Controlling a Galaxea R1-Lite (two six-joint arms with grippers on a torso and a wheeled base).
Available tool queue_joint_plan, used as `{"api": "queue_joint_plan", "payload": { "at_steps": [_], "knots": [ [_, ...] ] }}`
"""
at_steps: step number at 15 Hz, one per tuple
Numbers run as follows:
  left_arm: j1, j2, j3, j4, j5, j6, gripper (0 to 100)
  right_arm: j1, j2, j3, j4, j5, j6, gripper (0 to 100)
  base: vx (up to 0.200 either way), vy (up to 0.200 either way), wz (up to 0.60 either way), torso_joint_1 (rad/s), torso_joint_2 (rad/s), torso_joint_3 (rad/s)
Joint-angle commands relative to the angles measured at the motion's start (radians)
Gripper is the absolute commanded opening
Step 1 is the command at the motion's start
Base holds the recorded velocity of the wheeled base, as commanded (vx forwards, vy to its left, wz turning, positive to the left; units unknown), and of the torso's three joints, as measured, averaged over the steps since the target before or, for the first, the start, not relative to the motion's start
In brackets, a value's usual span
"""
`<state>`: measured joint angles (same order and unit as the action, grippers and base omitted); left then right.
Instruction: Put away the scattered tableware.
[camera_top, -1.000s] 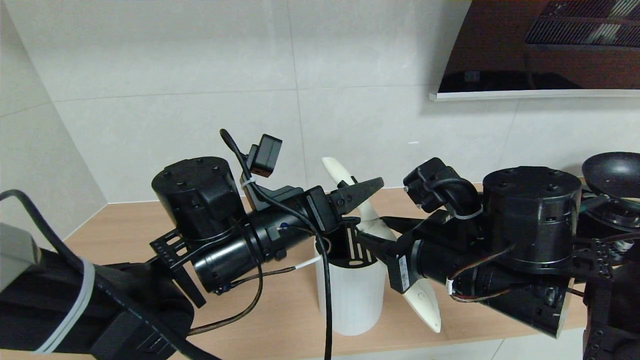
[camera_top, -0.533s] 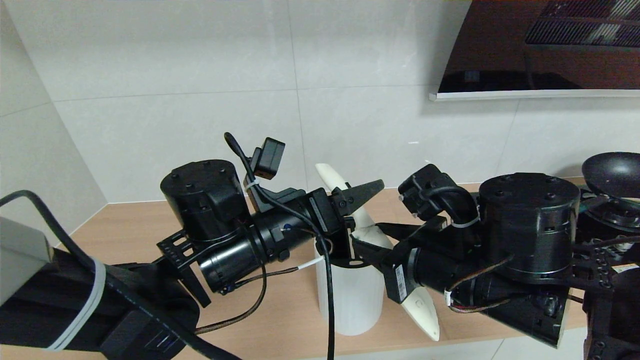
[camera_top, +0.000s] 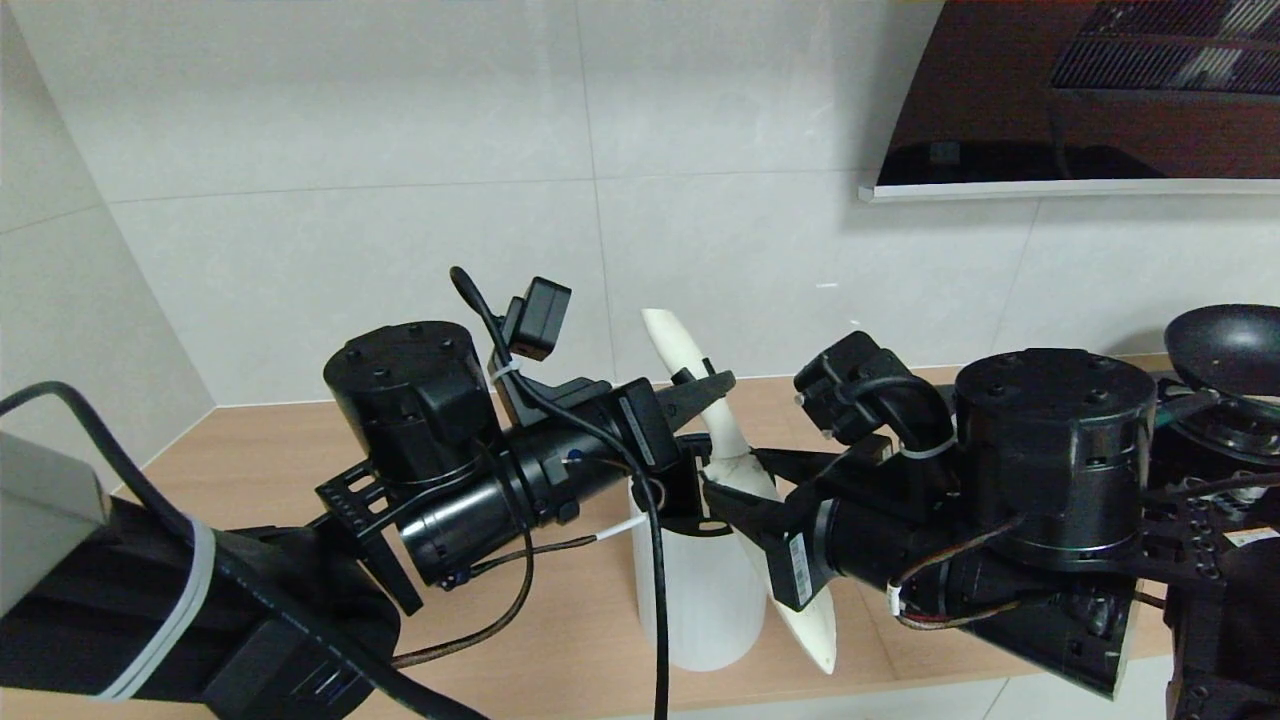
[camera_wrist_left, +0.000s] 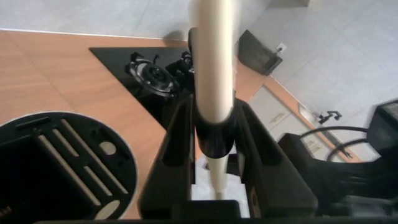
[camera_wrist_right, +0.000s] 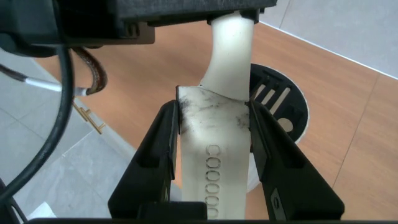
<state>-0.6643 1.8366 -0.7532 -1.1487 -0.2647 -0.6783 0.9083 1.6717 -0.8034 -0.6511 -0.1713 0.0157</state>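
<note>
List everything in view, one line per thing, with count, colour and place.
knife: one, white, held tilted above the holder by both grippers
utensil holder: one, white with black slotted lid, on the counter near its front edge
counter: one, light wood, along the wall
stove: one, black, set in the counter to the right
pan: one, black, over the stove
range hood: one, dark, upper right on the wall
left gripper: one, black, shut on the knife's handle
right gripper: one, black, shut on the knife's broad part
</note>
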Motion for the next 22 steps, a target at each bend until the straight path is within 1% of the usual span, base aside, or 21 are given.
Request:
{"api": "queue_joint_plan", "payload": {
  "at_steps": [1,3,7,8,12,14,15,16,17,18,19,20,21,22],
  "knots": [
    [0.000,-0.002,0.000,-0.002,0.001,0.000,0,0.000,-0.001,0.000,-0.001,-0.001,0.000,0,0.000,0.000,0.00,0.000,0.00,0.000],
    [0.000,-0.002,0.000,-0.020,0.002,0.000,0,0.000,0.000,-0.002,-0.004,-0.001,0.000,0,0.000,0.000,0.00,0.000,0.00,0.000],
    [-0.011,-0.007,-0.003,-0.020,0.005,0.000,0,-0.002,0.005,-0.003,-0.025,-0.005,0.000,0,0.000,0.000,0.00,0.000,0.00,0.000],
    [-0.012,-0.011,-0.003,-0.020,0.012,0.002,0,-0.002,0.005,-0.003,-0.025,-0.005,0.000,100,0.000,0.000,0.00,0.000,0.00,0.000],
    [-0.012,-0.033,-0.009,-0.016,0.015,0.003,0,-0.002,-0.001,-0.002,-0.042,-0.005,0.013,100,0.000,0.000,0.00,0.000,0.00,0.000],
    [-0.008,-0.056,-0.025,-0.005,0.024,0.003,0,-0.016,-0.027,-0.002,-0.044,-0.010,0.013,100,0.000,0.000,0.00,0.000,0.00,0.000],
    [0.002,-0.073,-0.037,0.007,0.035,0.016,0,-0.035,-0.050,0.001,-0.044,-0.016,0.010,100,0.000,0.000,0.00,0.000,0.00,0.000],
    [0.026,-0.085,-0.058,0.034,0.061,0.057,0,-0.065,-0.082,0.004,-0.042,-0.016,0.010,100,0.000,0.000,0.00,0.000,0.00,0.000],
    [0.046,-0.092,-0.110,0.106,0.140,0.121,0,-0.101,-0.124,0.004,-0.036,-0.016,0.009,100,0.000,0.000,0.00,0.000,0.00,0.000],
    [0.055,-0.094,-0.179,0.201,0.268,0.187,0,-0.143,-0.159,0.004,-0.032,-0.013,0.009,100,0.000,0.000,0.00,0.000,0.00,0.000],
    [0.055,-0.094,-0.232,0.267,0.369,0.223,0,-0.169,-0.181,0.004,-0.028,-0.010,0.009,100,0.000,0.000,0.00,0.000,0.00,0.000],
    [0.051,-0.096,-0.305,0.362,0.504,0.258,0,-0.207,-0.208,0.003,-0.028,-0.007,0.009,100,0.000,0.000,0.00,0.000,0.00,0.000],
    [0.015,-0.120,-0.353,0.445,0.556,0.270,0,-0.255,-0.240,-0.003,0.001,-0.004,0.009,100,0.000,0.000,0.00,0.000,0.00,0.000],
    [-0.003,-0.131,-0.359,0.483,0.561,0.310,0,-0.267,-0.256,-0.005,0.022,0.006,0.007,100,0.000,0.000,0.00,0.000,0.00,0.000]
  ]
}}
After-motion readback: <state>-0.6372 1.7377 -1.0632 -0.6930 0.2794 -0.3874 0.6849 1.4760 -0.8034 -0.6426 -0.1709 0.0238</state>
